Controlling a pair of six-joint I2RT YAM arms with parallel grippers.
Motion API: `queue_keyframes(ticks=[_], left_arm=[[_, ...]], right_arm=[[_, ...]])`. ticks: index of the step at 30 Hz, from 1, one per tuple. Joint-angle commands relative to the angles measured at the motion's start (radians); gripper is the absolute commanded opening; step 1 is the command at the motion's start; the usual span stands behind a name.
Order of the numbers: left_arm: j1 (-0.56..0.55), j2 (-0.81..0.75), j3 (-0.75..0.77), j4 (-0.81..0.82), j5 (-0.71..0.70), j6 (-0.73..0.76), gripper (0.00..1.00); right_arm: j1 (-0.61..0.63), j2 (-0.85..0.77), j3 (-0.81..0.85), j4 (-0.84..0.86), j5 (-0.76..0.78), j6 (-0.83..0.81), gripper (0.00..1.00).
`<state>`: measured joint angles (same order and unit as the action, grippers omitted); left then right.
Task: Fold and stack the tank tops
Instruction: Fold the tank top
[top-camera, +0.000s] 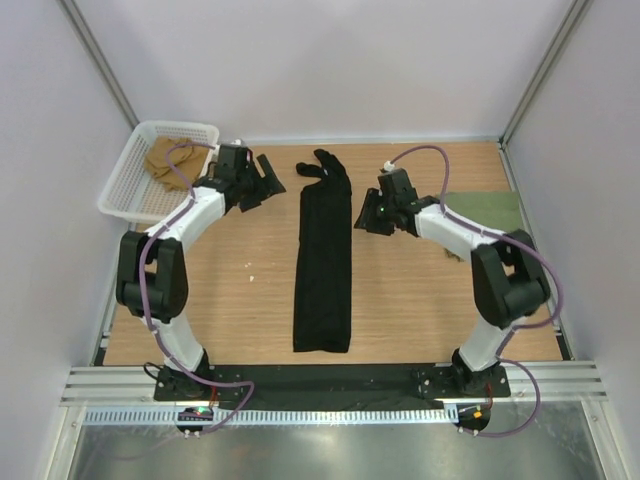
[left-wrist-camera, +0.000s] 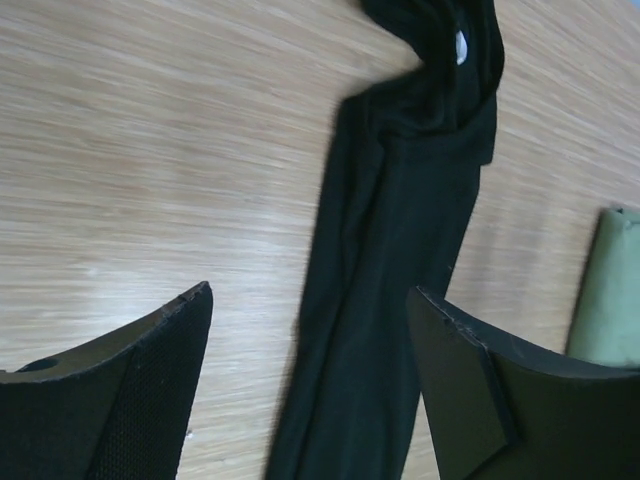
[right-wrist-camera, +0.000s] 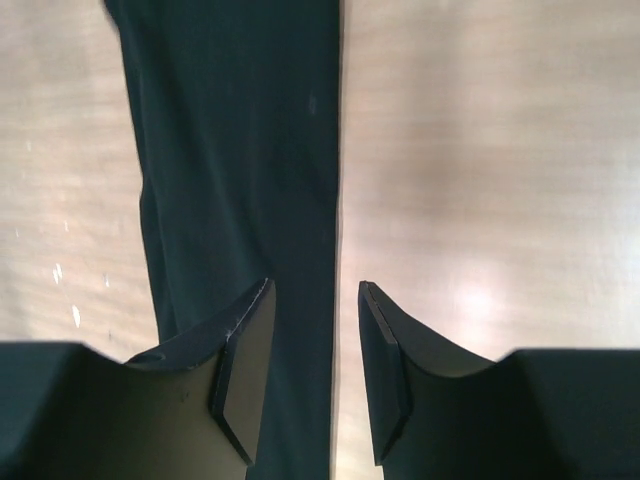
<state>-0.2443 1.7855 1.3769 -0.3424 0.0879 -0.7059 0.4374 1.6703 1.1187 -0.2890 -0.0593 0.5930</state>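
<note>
The black tank top (top-camera: 323, 260) lies folded lengthwise in a long narrow strip down the middle of the table, straps at the far end. It also shows in the left wrist view (left-wrist-camera: 400, 250) and the right wrist view (right-wrist-camera: 240, 150). An olive green top (top-camera: 485, 210) lies folded flat at the back right; its edge shows in the left wrist view (left-wrist-camera: 610, 290). My left gripper (top-camera: 262, 183) (left-wrist-camera: 310, 292) is open and empty, above the table left of the strap end. My right gripper (top-camera: 368, 212) (right-wrist-camera: 315, 287) is open and empty, hovering over the strip's right edge.
A white mesh basket (top-camera: 130, 170) stands at the back left with a tan-brown cloth (top-camera: 170, 160) in it, close behind the left arm. Metal frame posts and pale walls ring the wooden table (top-camera: 230, 300).
</note>
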Motion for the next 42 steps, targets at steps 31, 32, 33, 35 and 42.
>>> queue_keyframes(ticks=[31, 32, 33, 35, 42], left_arm=[[-0.067, 0.572, 0.384, 0.229, 0.194, -0.101, 0.31], [-0.066, 0.583, 0.408, 0.218, 0.191, -0.093, 0.31], [-0.062, 0.592, 0.454, 0.206, 0.188, -0.09, 0.32], [-0.058, 0.563, 0.446, 0.195, 0.188, -0.089, 0.44], [-0.059, 0.246, 0.082, 0.29, 0.118, -0.075, 0.68]], right_arm=[[-0.192, 0.735, 0.742, 0.107, -0.301, -0.001, 0.03], [-0.195, 0.741, 0.762, 0.096, -0.31, -0.002, 0.17], [-0.197, 0.746, 0.788, 0.082, -0.313, -0.007, 0.28], [-0.198, 0.715, 0.774, 0.082, -0.315, -0.013, 0.45], [-0.195, 0.444, 0.464, 0.112, -0.297, -0.015, 0.59]])
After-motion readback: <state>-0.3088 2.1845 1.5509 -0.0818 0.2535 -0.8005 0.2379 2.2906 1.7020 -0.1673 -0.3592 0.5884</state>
